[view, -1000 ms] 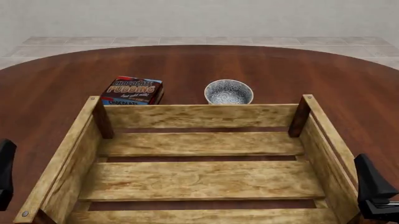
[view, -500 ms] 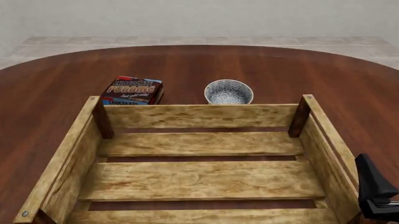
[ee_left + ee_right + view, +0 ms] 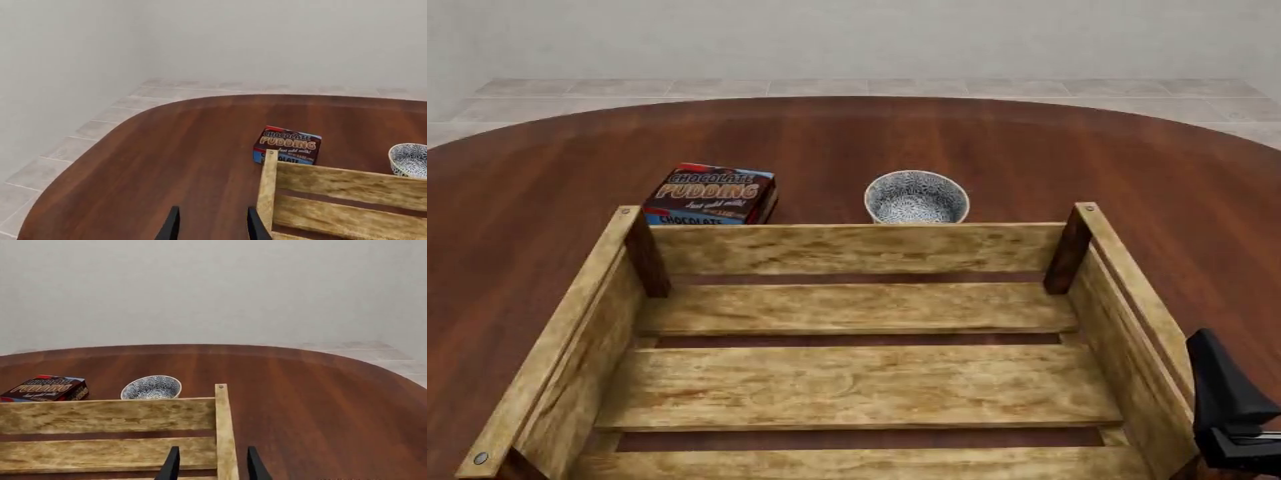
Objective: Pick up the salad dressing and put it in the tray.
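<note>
Left to right across the scene. The left tool (image 3: 210, 227) shows only in its own wrist view: two dark fingertips set apart with nothing between them, hanging over bare tabletop (image 3: 167, 165) just outside the tray's (image 3: 333, 192) left wall. It is out of the front view altogether.

The chocolate pudding box (image 3: 710, 195) lies flat on the tabletop (image 3: 854, 140) just beyond the tray's (image 3: 854, 250) far-left corner, with the small speckled bowl (image 3: 917, 197) to its right, just behind the far wall. The tray fills the near middle of the tabletop, and its slatted floor holds nothing.

The right tool (image 3: 210, 467) stands at the tray's right wall, near the near-right corner; its fingertips are spread, straddling the top rail (image 3: 224, 430), and grip nothing. In the front view only a dark part of the right tool (image 3: 1228, 410) shows at the lower right.

The salad dressing appears in none of the three views; its place cannot be told.

Progress: judged from this layout, nothing is done. The bottle must be found, grasped, lifted over a tray wall and set down inside. The walls are the only evident obstacle; the box and bowl lie clear of the tray's interior.
</note>
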You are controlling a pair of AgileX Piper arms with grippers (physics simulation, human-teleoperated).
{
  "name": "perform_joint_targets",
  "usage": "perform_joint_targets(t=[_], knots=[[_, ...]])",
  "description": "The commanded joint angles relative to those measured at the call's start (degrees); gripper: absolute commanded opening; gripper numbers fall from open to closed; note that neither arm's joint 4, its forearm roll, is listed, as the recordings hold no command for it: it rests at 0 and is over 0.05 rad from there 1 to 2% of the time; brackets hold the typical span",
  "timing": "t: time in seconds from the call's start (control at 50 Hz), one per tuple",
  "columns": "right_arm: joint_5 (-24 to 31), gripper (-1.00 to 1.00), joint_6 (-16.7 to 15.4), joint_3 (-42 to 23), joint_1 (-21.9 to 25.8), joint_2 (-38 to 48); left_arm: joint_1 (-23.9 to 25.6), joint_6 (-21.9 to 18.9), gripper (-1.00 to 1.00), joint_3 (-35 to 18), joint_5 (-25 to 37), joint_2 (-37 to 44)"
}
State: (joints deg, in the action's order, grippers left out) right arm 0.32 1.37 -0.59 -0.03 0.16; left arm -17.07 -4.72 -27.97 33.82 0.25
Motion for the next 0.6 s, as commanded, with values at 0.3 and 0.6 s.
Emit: perform_joint_targets(t=[0.3, 0.6], knots=[[0.4, 1.00, 0.0, -0.3, 0.2, 0.2, -6.8, -1.6, 1.00, 0.7, 3.8, 0.4], [0.0, 1.00, -0.3, 0.0, 0.5, 0.7, -8.3, -0.8, 1.00, 3.4, 3.9, 0.7]])
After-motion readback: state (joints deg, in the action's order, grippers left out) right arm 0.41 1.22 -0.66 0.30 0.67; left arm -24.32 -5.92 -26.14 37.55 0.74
